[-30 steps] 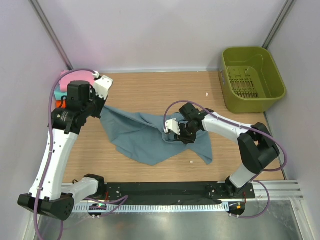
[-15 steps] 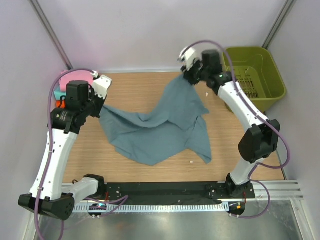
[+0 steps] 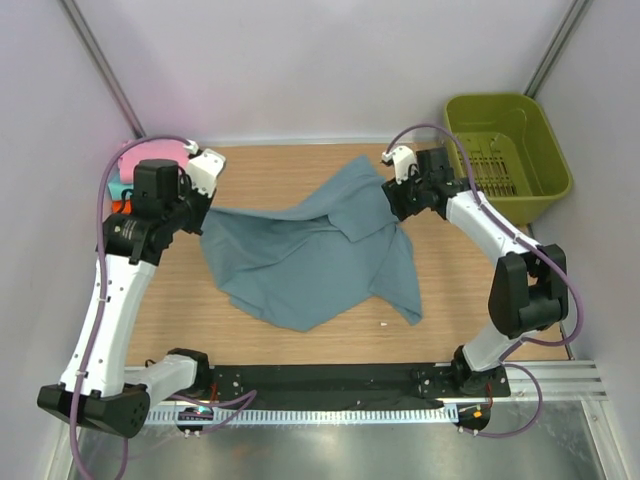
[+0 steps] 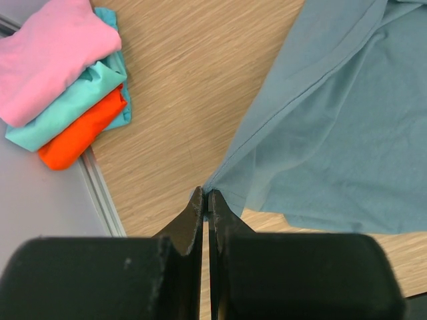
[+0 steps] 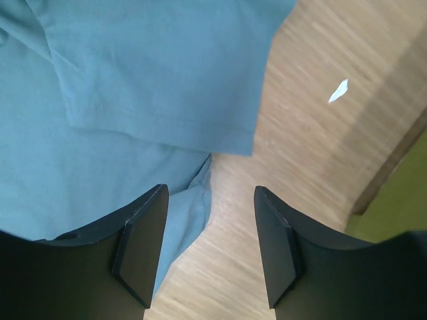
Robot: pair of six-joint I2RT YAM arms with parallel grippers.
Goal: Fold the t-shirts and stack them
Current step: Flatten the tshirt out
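Top external: slate-blue t-shirt (image 3: pixel 310 260) lies rumpled on the table (image 3: pixel 280 175) between both arms.
Left wrist: left gripper (image 4: pixel 205 195) pinched shut on its corner, near the folded pink, teal and orange shirts (image 4: pixel 67 80). Right wrist: right gripper (image 5: pixel 210 193) spread open above a sleeve, apparently clear of the cloth.

From above, the left arm (image 3: pixel 112 290) hid most of the folded stack of pink, teal and orange cloth t-shirts (image 3: pixel 135 155), left of the spread slate blue-grey cloth t-shirt (image 3: pixel 300 260). Both wrist views cut that shirt off at their edges. In the right wrist view, the olive-green plastic basket (image 5: pixel 400 207) right of it was a blurred sliver, and a white speck (image 5: pixel 338 91) was too small to identify.
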